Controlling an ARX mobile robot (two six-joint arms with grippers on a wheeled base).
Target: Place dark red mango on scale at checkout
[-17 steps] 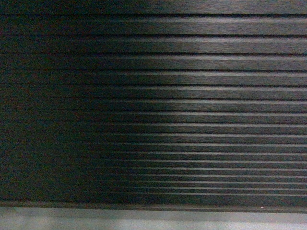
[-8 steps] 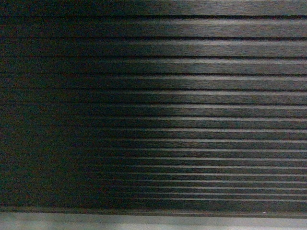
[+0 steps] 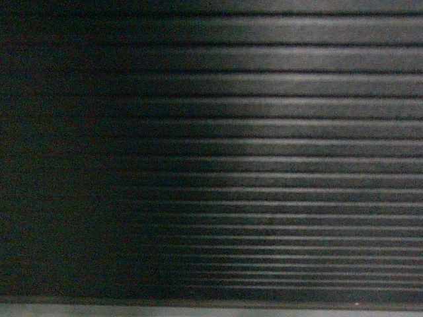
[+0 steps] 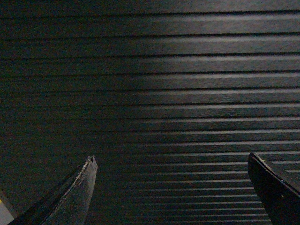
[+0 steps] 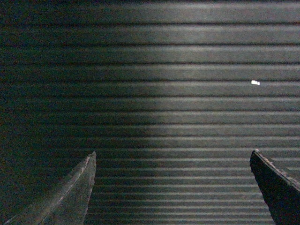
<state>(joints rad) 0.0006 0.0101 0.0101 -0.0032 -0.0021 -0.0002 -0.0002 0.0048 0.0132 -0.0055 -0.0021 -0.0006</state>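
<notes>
The checkout's ribbed black front panel fills the head view, close up, with its grey base as a thin strip along the bottom. The same panel fills the left wrist view, where my left gripper stands open with nothing between its fingers. In the right wrist view the panel again fills the frame, and my right gripper is open and empty. The dark red mango and the scale are out of view. Neither gripper shows in the head view.
The panel's left half lies in shadow and its right half is lit. A small white speck sits on a rib in the right wrist view. A pale patch shows at the lower left corner of the left wrist view.
In the head view the ribs and the grey base strip have slid downward over the three frames, and the base strip has thinned. The latest frame is blurrier.
</notes>
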